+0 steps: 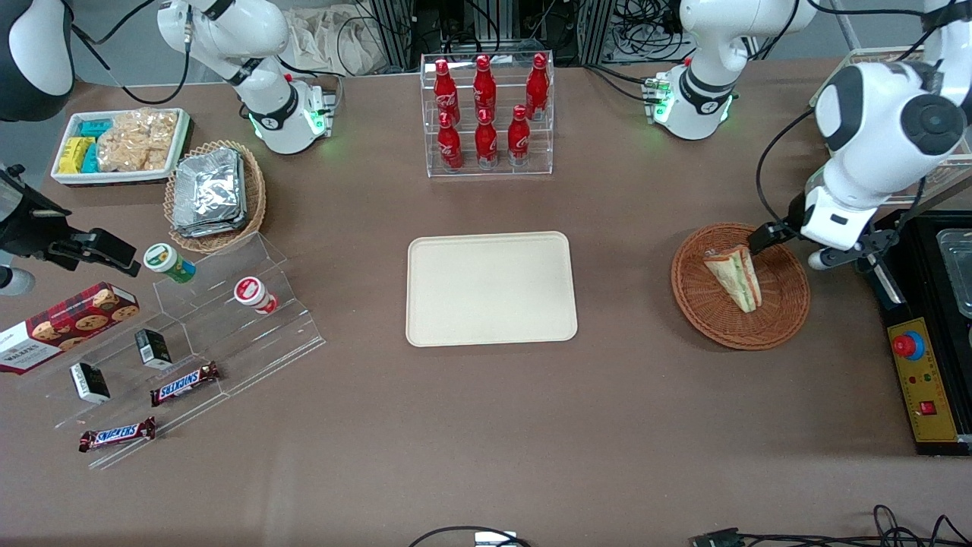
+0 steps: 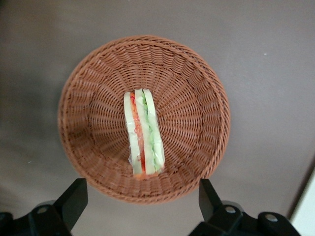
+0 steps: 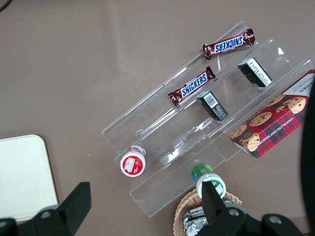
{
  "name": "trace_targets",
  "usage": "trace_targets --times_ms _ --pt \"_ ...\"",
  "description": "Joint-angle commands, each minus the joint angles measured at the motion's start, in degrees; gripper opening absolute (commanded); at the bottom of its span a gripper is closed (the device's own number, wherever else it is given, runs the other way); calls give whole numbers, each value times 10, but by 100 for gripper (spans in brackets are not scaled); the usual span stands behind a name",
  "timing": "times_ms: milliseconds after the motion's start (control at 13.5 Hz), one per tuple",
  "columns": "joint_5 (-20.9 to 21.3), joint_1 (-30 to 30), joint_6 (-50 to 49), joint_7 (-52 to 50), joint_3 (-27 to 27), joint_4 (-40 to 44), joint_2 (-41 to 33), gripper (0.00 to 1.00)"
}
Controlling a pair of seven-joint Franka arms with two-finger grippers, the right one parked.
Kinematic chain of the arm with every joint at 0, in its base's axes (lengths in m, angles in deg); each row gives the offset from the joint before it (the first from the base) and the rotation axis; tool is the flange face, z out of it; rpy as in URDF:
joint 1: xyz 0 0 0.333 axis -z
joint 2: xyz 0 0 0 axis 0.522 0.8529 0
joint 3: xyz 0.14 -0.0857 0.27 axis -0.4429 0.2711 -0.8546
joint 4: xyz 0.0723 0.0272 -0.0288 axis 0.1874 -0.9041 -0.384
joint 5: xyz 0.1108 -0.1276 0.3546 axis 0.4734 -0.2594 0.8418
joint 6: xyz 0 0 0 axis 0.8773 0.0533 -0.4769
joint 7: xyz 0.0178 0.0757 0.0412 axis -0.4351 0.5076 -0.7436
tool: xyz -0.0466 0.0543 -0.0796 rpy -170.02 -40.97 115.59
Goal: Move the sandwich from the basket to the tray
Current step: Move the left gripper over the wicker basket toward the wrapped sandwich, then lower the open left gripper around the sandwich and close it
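The sandwich is a pale triangular wedge with green and pink-orange layers, lying in the round reddish-brown wicker basket toward the working arm's end of the table. In the left wrist view the sandwich lies on its edge at the middle of the basket. My left gripper hovers above the basket's rim, open and empty, its dark fingers spread wide. In the front view the gripper is over the basket's rim. The cream-beige tray lies bare at the table's middle.
A clear rack of red bottles stands farther from the front camera than the tray. A tan basket of foil packets, a white snack tray and a clear stepped stand with snacks lie toward the parked arm's end. A black control box sits beside the basket.
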Motion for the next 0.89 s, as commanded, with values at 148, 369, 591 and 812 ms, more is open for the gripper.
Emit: trace_targets --times_ms 148,369,591,812 --pt "0 -4 183 -17 1 -66 92 100" --pt "1 -5 248 -16 1 -85 144 100" --pt "1 -5 261 -16 1 -85 159 100" --pt "2 -5 261 -15 1 -85 160 94"
